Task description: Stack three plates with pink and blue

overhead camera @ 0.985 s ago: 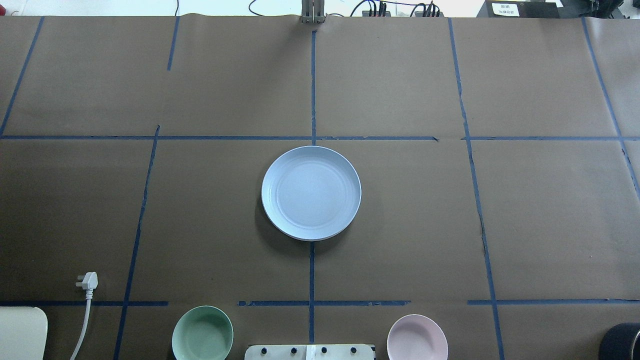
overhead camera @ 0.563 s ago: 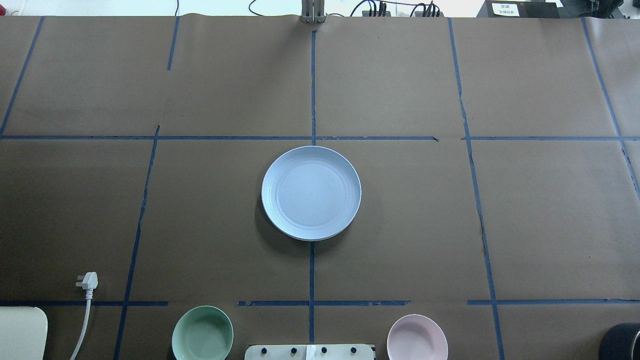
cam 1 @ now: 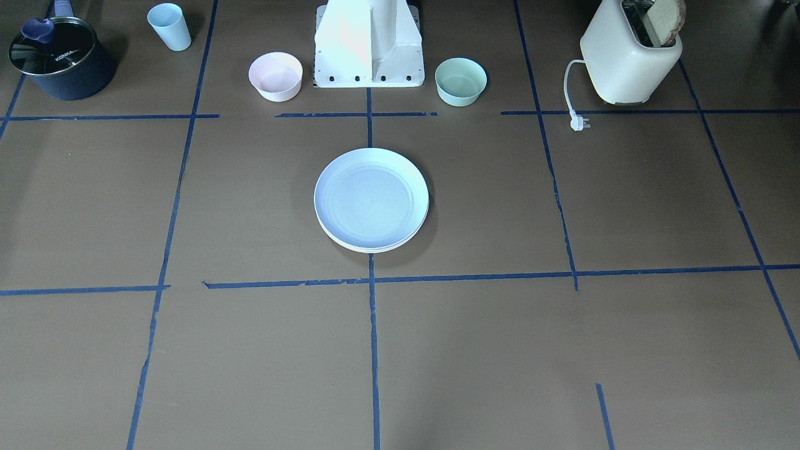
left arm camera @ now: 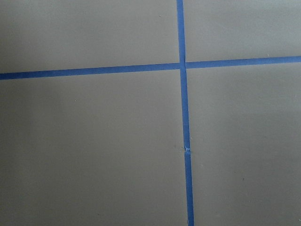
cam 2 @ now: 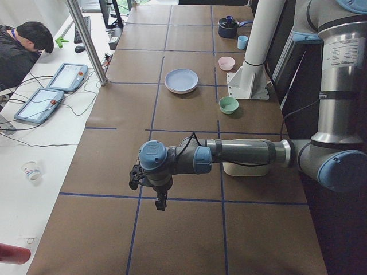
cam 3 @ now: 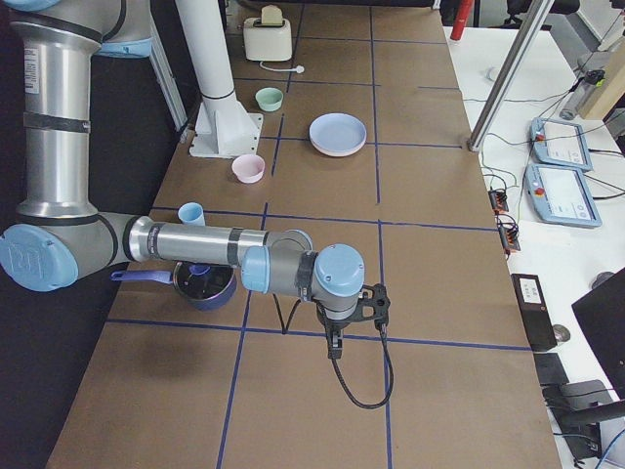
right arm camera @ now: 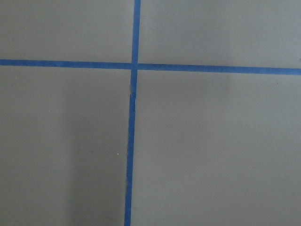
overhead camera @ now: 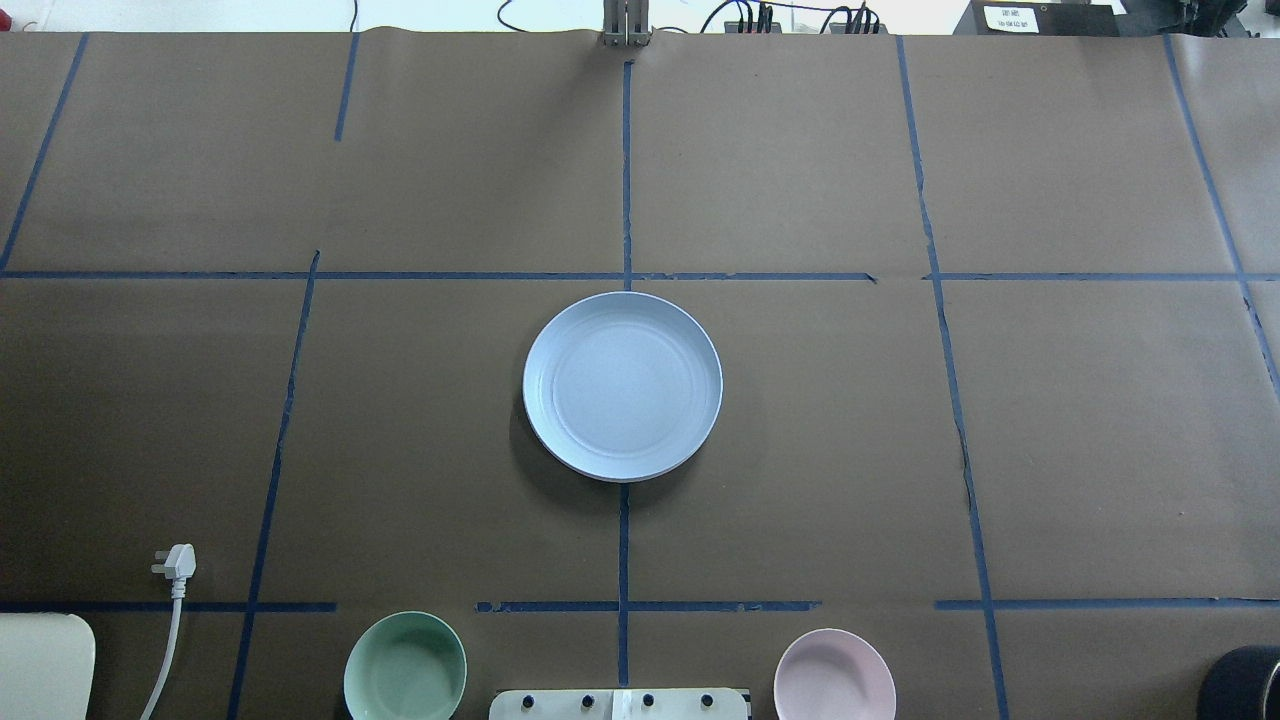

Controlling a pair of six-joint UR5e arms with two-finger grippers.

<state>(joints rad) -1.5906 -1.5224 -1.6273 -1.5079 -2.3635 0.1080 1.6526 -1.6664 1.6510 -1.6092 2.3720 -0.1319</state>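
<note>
The left gripper shows only in the left side view, hanging point-down from the near arm over a blue tape crossing on the table; whether its fingers are spread or closed I cannot tell, and nothing can be seen in them; its wrist camera shows only brown paper and tape. The right gripper likewise shows only in the right side view, pointing down above the table, its finger gap too small to judge, with nothing visible in its grasp. From the overhead view a second ago nothing has shifted: plug, green bowl, blue plate and pink bowl all lie where they did. The blue plate sits at the table's centre, on top of a stack; in the front view a cream plate peeks out under its near rim, and I cannot make out a pink plate. In the left side view the stack lies near 12 o'clock from the left gripper, well apart; in the right side view it lies at 12 o'clock from the right gripper, also well apart. From the stack in the overhead view, the green bowl lies at 7 o'clock and the pink bowl at 5 o'clock.
</note>
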